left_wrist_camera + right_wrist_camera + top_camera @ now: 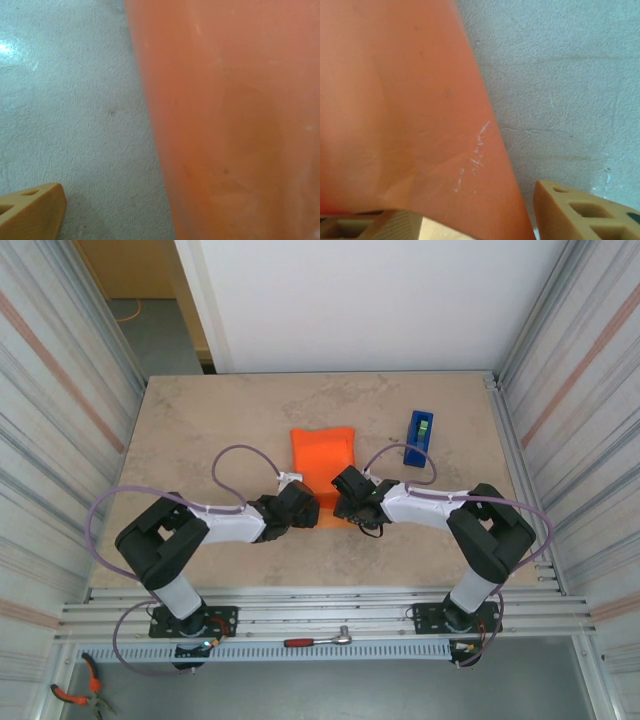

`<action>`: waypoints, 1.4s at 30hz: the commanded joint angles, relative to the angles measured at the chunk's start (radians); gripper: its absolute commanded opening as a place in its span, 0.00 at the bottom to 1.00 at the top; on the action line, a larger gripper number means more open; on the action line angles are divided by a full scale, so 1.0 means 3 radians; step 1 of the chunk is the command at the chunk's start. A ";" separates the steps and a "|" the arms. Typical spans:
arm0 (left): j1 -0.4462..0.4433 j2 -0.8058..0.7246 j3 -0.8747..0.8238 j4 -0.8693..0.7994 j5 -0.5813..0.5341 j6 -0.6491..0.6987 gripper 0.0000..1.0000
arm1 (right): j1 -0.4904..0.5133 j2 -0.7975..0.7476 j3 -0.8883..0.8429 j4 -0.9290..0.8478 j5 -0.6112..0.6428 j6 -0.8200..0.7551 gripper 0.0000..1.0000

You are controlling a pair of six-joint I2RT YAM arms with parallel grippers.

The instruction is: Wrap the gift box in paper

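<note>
- Right pincer is about half open, one finger hiding half under the bright orange paper sheet.
- Left pincer is showing one finger; its spread cannot be told.
- Paper is lying humped on the beige bench.

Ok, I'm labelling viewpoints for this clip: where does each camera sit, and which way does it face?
Top external: above and behind the bases, looking down at the table; both arms show, meeting at the paper.
Left wrist: close over an edge of the paper, facing the tabletop; one tan jaw lower left.
Right wrist: close over the paper and tabletop; two tan jaws along the bottom.
Shared: all three see the paper lying on the table.
</note>
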 commanded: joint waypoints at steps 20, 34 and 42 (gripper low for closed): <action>-0.0045 0.0063 0.0087 0.0008 -0.0086 -0.0023 0.99 | -0.0027 0.0093 0.0134 -0.0144 0.0000 0.0053 0.49; -0.0044 0.0021 0.0099 -0.0038 -0.0079 -0.0010 0.99 | -0.0082 -0.0090 0.0022 -0.0145 -0.0009 0.0035 0.73; -0.0044 -0.0142 0.0154 -0.0163 -0.0094 0.0042 0.99 | -0.0180 -0.0104 0.0054 -0.0099 -0.0040 -0.0031 0.74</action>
